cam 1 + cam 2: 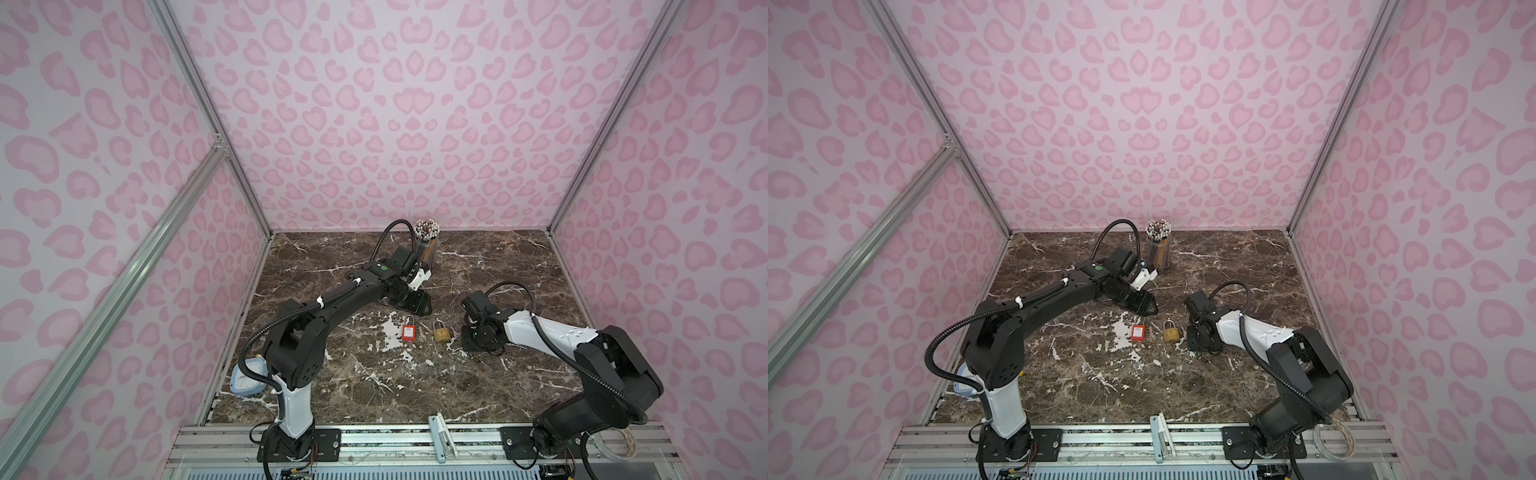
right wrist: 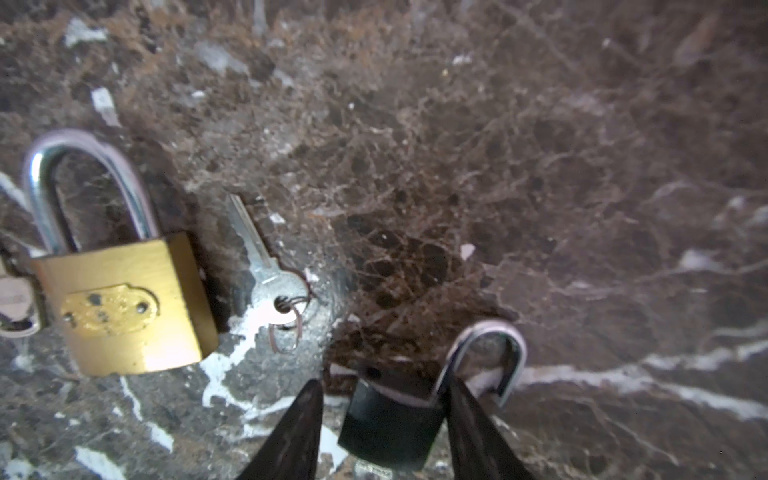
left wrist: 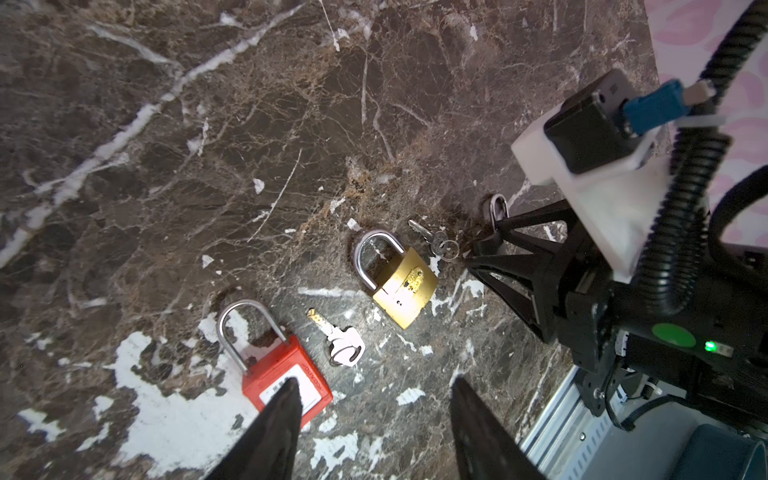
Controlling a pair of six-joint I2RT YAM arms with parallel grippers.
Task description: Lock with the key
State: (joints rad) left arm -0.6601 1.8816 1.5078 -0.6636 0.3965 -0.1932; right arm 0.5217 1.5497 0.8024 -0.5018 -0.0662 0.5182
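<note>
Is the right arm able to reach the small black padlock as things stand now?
Probably yes. The right gripper stands open with its jaws on either side of the black padlock, and nothing else lies between them to block it.

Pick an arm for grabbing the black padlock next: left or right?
Right. The right hand straddles the black padlock, jaws open around it; the left hand is open, nearer the red padlock.

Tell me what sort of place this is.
Probably a robot test cell: printed pink walls on aluminium framing box in a marble-look tabletop, a left arm and right arm are bolted to a front rail, and a red padlock and brass padlock lie out.
</note>
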